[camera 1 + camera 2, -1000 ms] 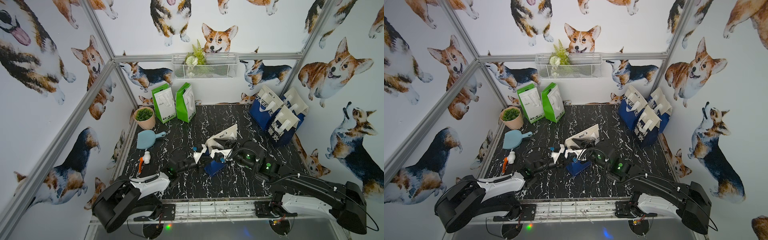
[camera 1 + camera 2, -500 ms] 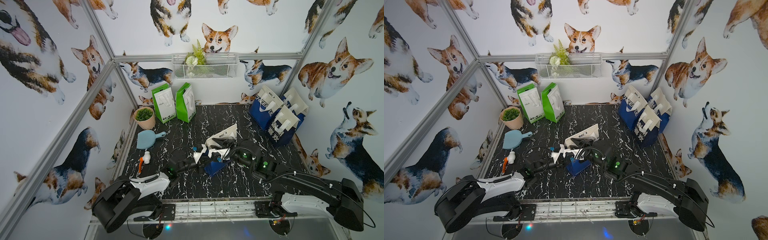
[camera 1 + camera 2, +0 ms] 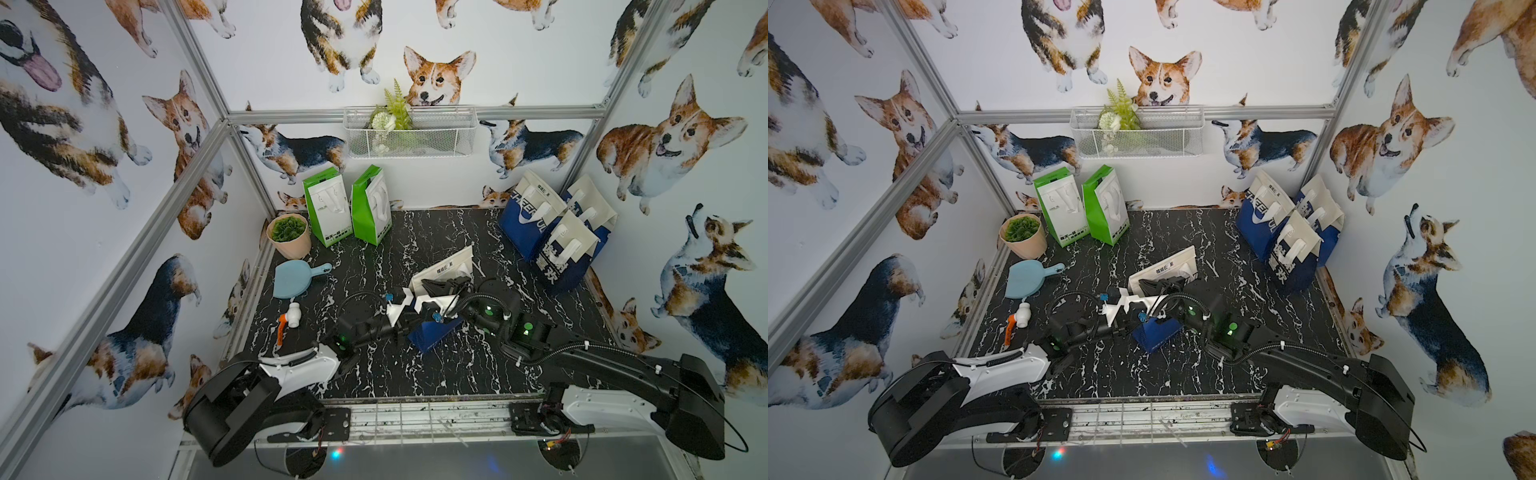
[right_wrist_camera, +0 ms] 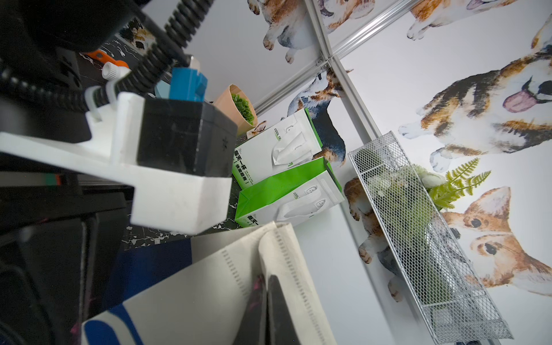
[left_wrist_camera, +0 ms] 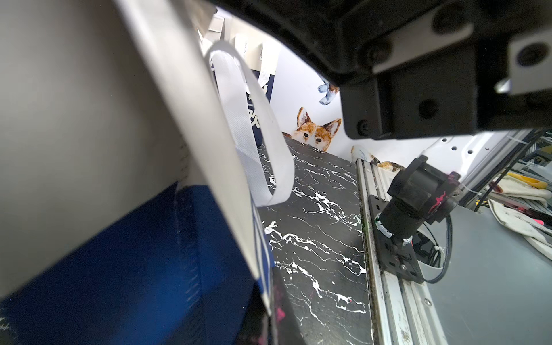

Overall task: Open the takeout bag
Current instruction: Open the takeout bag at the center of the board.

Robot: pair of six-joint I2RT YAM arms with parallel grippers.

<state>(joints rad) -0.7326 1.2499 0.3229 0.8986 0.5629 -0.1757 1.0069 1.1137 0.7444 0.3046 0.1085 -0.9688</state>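
The takeout bag (image 4: pixel 209 292), mid-tabletop, looks like matt non-woven cloth with stitched seams; its handle (image 5: pixel 257 98) is a finely woven white strap. The tabletop (image 3: pixel 415 374) is smooth, black, marble-patterned. The basket (image 3: pixel 436 137) is white-coated wire mesh.

Reads "COOL TE" up the white face of the green bag beside the plant pot (image 4: pixel 268 149), plant pot (image 4: pixel 231 103), at 11 o'clock on the tabletop, with Chinese characters 每天一杯 beneath. Repeats "COOL" on the second green bag (image 4: pixel 286 197). At 2 o'clock, spells "CHEER" and "UL" across the rear blue bag (image 3: pixel 524 216). Shows large white Chinese characters, not legible, on the front blue bag (image 3: pixel 559 268). Bears a short Chinese line, too small to read, on the takeout bag (image 3: pixel 451 266) at centre.
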